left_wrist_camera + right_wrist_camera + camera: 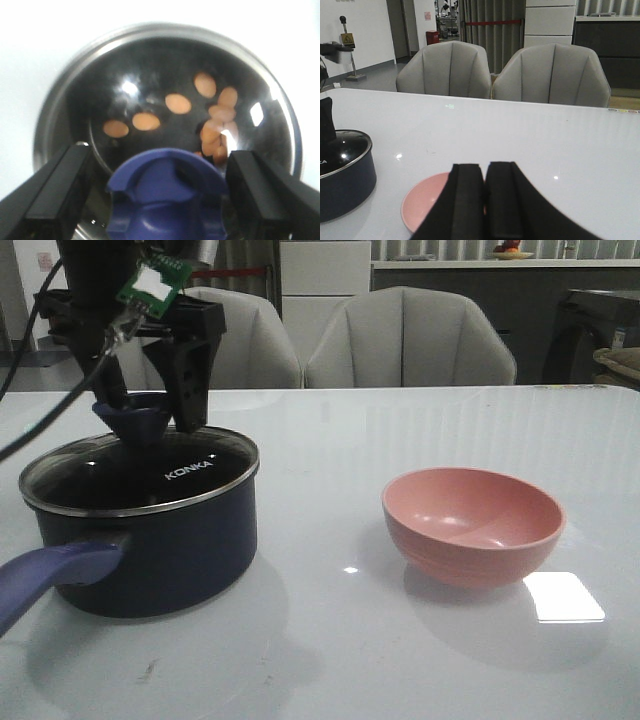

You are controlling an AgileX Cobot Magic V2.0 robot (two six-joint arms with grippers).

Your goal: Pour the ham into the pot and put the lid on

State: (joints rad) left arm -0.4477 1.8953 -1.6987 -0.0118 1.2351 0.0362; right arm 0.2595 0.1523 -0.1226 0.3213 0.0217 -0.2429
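Observation:
The dark navy pot [170,550] with its purple-blue handle [50,575] stands at the front left of the table. The tinted glass lid [190,475] with "KONKA" lettering lies on it. My left gripper [152,415] is open, its fingers standing on either side of the lid's purple-blue knob [140,420] with gaps between. In the left wrist view the knob [167,195] sits between the fingers, and orange ham slices [177,103] show through the glass on the pot's bottom. My right gripper [485,170] is shut and empty on the near side of the pink bowl [422,200].
The pink bowl [470,525] stands empty at the right of the table. Two grey chairs [410,340] stand behind the far table edge. The pot and lid also show in the right wrist view [345,185], to the left of the bowl.

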